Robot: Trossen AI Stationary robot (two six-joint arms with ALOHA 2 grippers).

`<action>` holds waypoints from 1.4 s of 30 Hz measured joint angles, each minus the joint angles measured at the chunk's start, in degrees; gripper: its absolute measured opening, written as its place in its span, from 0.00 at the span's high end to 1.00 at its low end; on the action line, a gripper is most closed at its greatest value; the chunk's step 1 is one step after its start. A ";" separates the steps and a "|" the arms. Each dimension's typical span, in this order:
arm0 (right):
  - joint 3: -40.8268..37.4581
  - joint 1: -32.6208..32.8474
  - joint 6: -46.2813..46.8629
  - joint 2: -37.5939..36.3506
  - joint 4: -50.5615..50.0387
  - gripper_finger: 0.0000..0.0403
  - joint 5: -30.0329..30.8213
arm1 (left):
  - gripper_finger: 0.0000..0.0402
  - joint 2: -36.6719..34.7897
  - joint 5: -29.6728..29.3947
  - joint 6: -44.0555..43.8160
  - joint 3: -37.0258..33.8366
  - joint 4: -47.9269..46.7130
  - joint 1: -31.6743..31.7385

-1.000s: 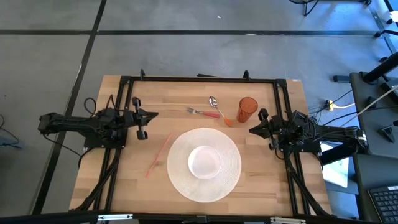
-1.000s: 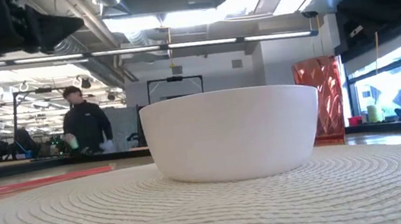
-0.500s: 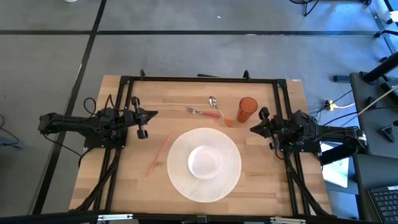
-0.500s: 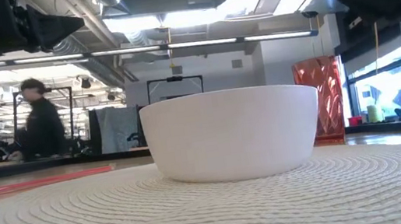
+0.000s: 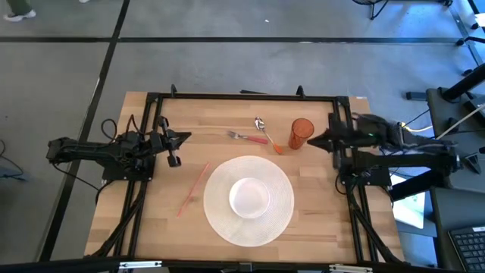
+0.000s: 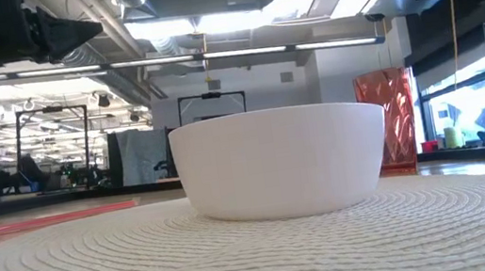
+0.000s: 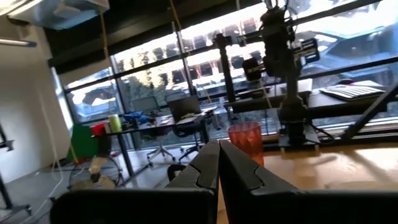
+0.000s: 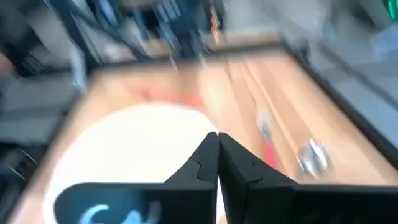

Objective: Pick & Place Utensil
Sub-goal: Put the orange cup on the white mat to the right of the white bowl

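A fork with a red handle (image 5: 248, 137) and a spoon (image 5: 260, 123) with an orange handle lie flat on the wooden table near its far edge. Both also show, blurred, in the right wrist view: the fork (image 8: 266, 134) and the spoon (image 8: 311, 155). My right gripper (image 5: 309, 142) (image 8: 217, 146) is shut and empty, above the table just right of the orange cup (image 5: 301, 133). My left gripper (image 5: 188, 137) (image 7: 219, 149) is shut and empty at the table's left, pointing toward the right edge.
A white bowl (image 5: 249, 196) (image 6: 281, 160) stands on a round white woven placemat (image 5: 220, 220) at the table's middle front. A thin red stick (image 5: 193, 189) lies left of the mat. The orange cup (image 6: 388, 123) stands upright beside the utensils. A person moves in the room behind.
My right gripper has gone up and toward the table's far edge, ending beside the orange cup, still shut. In the low view the arm has climbed toward the picture's top. A person in the background has walked off to the left.
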 joint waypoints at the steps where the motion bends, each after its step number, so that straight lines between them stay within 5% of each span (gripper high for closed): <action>1: 2.94 0.00 -1.01 3.06 -3.33 0.98 1.49 | 0.99 0.00 -0.86 -0.04 0.00 -0.04 0.00; 6: 14.54 0.00 -5.77 15.31 -16.58 0.89 8.26 | 0.99 0.00 -3.09 -0.41 0.00 -0.03 0.00; 12: 25.02 0.00 -7.52 24.93 -29.87 0.65 13.33 | 0.99 0.00 -3.17 -0.41 0.00 0.09 0.00; 20: 26.56 0.00 -9.89 30.69 -35.59 0.35 14.89 | 0.99 0.00 -3.15 -0.43 0.00 0.09 0.00; 42: 25.02 -7.66 -7.92 39.64 -37.10 0.31 13.72 | 0.99 0.00 -3.15 -0.65 0.00 0.24 0.00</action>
